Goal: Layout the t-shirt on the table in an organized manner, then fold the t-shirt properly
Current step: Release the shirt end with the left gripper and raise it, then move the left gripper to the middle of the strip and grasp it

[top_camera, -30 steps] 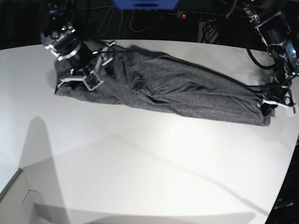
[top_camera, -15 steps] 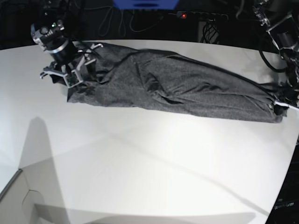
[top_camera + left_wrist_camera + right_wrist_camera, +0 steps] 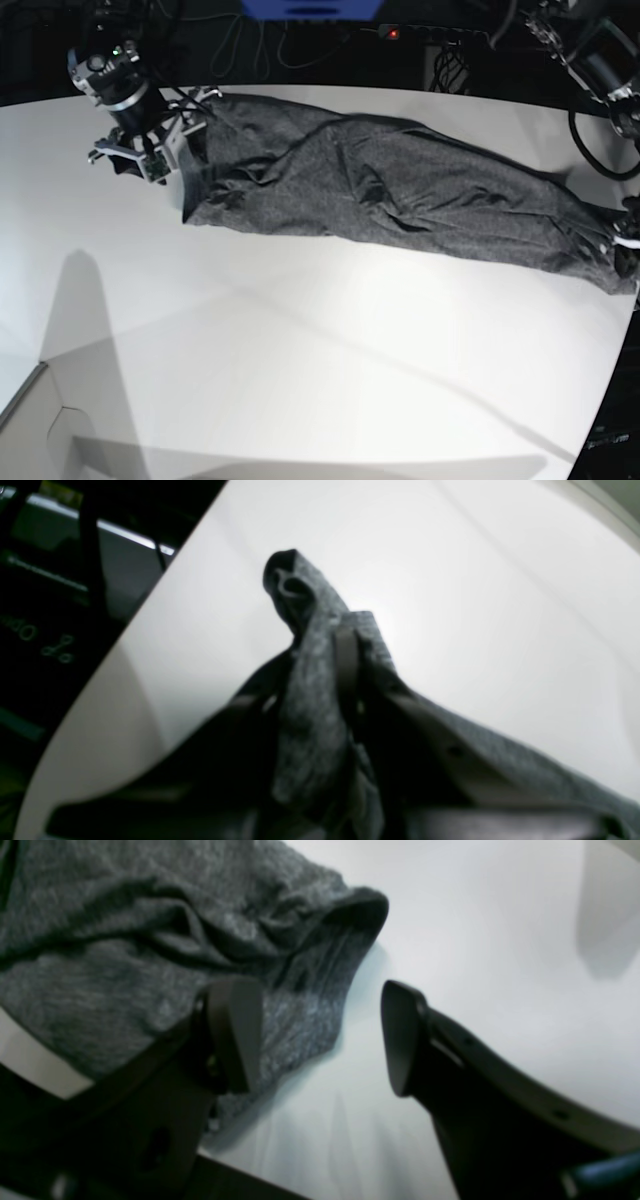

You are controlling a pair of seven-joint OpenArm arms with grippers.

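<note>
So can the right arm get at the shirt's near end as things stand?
Probably yes. The right tool is open well above the table, with one finger over the shirt edge and nothing in between.

1 t-shirt (image 3: 400,205), 1 table (image 3: 300,370), 2 tools: right (image 3: 135,160), left (image 3: 625,245).

Right end effector (image 3: 320,1035) gapes beside t-shirt (image 3: 150,940).

The t-shirt (image 3: 400,200) lies stretched across the table's (image 3: 300,380) far side.
</note>
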